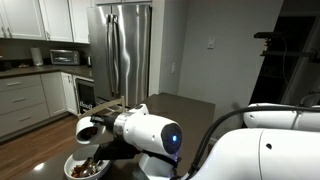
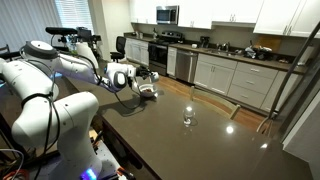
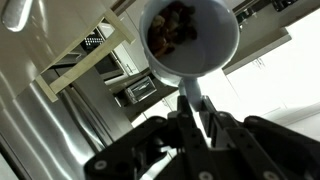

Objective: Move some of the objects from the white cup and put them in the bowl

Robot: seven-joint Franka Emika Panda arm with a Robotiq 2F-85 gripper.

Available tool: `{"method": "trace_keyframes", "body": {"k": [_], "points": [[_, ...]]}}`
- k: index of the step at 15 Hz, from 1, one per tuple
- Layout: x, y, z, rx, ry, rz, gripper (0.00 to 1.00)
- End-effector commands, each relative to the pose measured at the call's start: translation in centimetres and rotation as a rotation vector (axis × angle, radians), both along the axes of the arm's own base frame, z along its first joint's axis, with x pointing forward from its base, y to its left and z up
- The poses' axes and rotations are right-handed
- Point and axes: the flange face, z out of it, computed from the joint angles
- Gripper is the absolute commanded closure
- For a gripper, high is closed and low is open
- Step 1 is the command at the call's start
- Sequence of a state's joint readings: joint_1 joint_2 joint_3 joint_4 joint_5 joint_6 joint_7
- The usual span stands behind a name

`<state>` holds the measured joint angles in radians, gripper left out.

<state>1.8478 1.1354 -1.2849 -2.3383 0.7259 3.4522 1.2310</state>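
Within glossy white cup (image 3: 203, 55) (round), lumpy objects (image 3: 172, 25).

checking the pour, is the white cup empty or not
Not empty: the wrist view shows reddish-brown bits inside the white cup, which the gripper is clamping.

Clear glass (image 2: 188, 118) stands near the middle of a dark table (image 2: 170, 138) in a home kitchen. Beyond the table, appliances line the walls — a steel fridge (image 1: 125, 50), a stove (image 2: 158, 55), a microwave (image 2: 167, 14) — among white cabinets (image 2: 235, 75). Wood floor (image 1: 38, 135) shows beside the table; a window (image 2: 70, 12) with blinds lies past its far end.
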Motion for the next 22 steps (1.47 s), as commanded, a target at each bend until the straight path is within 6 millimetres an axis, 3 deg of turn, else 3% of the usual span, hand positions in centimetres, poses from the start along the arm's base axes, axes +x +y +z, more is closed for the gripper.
{"method": "trace_keyframes", "body": {"k": [1,2,3,5,6,22], "points": [[0.2,-0.2,0.5,-0.009,-0.039,-0.008,0.94],[0.2,-0.1,0.7,0.026,-0.007,-0.003,0.94],[0.0,-0.1,-0.2,-0.005,-0.002,0.000,0.85],[0.0,0.0,-0.1,-0.003,-0.001,0.000,0.85],[-0.1,0.1,-0.2,-0.008,-0.003,0.002,0.94],[-1.6,1.7,-0.5,-0.085,-0.076,0.035,0.94]]}}
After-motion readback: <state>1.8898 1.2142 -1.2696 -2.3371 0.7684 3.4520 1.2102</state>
